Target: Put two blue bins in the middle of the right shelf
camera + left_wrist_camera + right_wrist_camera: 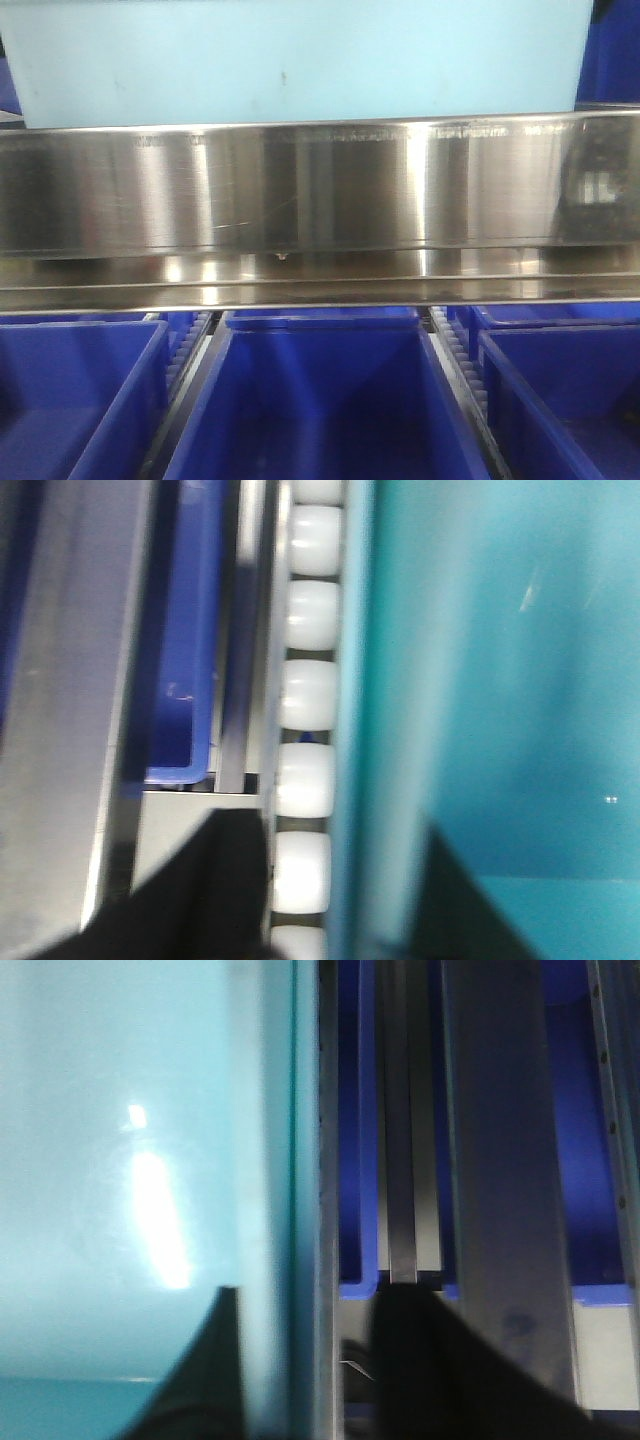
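A pale blue bin (300, 60) is seen at the top of the front view, standing on the far side of a broad steel rail (320, 190) that runs from left to right across the shelf. Its near wall fills most of the width above the rail. Below the rail, three dark blue bins (320, 400) are set side by side on the lower level, parted by toothed roller tracks.

In the left wrist view, the left gripper (340, 910) is placed over the left wall of the pale blue bin. One dark finger (225, 890) is seen outside the wall, and the other dark shape inside the bin. A row of white rollers (305, 780) lies just beside the wall, with a dark blue bin edge farther left.

In the right wrist view, the right gripper (305, 1370) is likewise set astride the right wall of the bin, one finger (410, 1360) lying outside over the steel frame. Whether either gripper is clenched on the wall or merely astride it cannot be told, as both views are blurred.
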